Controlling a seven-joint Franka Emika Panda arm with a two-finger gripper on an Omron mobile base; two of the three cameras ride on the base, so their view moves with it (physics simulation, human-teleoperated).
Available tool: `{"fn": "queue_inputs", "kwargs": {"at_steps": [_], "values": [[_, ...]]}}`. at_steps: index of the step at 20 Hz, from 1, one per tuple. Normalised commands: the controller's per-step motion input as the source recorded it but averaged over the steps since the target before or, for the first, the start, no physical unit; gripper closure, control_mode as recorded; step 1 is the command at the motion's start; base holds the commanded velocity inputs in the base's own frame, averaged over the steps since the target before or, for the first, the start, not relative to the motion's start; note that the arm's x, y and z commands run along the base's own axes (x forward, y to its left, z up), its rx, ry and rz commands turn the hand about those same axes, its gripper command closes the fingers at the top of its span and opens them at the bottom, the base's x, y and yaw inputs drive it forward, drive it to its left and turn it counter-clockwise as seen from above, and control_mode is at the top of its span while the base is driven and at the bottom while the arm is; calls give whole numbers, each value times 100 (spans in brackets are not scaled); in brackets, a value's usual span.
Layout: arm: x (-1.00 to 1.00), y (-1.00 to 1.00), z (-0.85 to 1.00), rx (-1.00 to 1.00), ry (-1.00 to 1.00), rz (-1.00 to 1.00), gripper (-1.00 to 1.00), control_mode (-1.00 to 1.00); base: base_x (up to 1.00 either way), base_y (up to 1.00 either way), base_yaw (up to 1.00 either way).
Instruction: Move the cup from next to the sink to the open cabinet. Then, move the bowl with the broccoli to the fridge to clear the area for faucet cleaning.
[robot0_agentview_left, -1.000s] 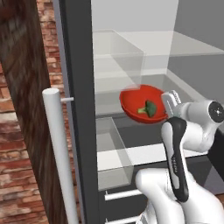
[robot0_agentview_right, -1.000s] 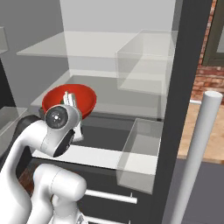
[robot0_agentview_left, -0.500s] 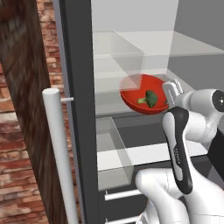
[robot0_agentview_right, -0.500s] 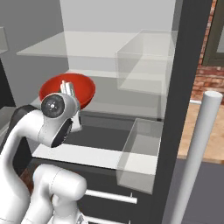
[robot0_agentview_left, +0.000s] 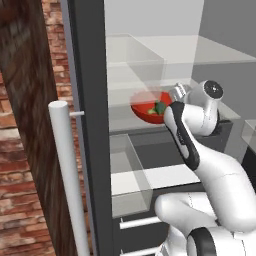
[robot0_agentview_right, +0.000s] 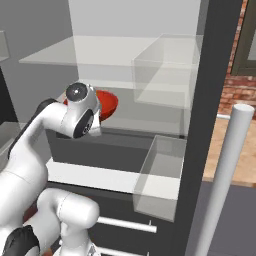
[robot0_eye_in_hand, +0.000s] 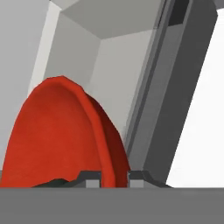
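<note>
Hand view shows the claw clamped on the rim of the bowl, a glossy red shallow dish seen edge-on. Inside the fridge, the bowl sits level above a clear glass shelf, mouth upward, holding the dark green broccoli.

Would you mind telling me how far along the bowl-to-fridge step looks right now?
Nearly done: the gripper is shut on the rim of the red bowl, with the broccoli inside, held among the fridge shelves. Left: set it down and release. The cup step cannot be judged here.
</note>
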Motion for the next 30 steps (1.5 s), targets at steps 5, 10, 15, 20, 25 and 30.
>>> {"fn": "queue_inputs", "kwargs": {"at_steps": [5, 10, 15, 20, 25, 30], "values": [[58, 0, -64, -2, 9, -4, 100, -100, 0, 0, 0], [67, 0, -65, -3, 1, -3, 100, -100, 0, 0, 0], [87, 0, -17, 0, 6, -5, 100, -100, 0, 0, 0], [17, 0, -2, 0, 6, -1, -100, -100, 0, 0, 0], [-95, -1, -23, 0, 0, -1, -100, -100, 0, 0, 0], [-100, 0, -13, 5, -2, 0, -100, -100, 0, 0, 0]]}}
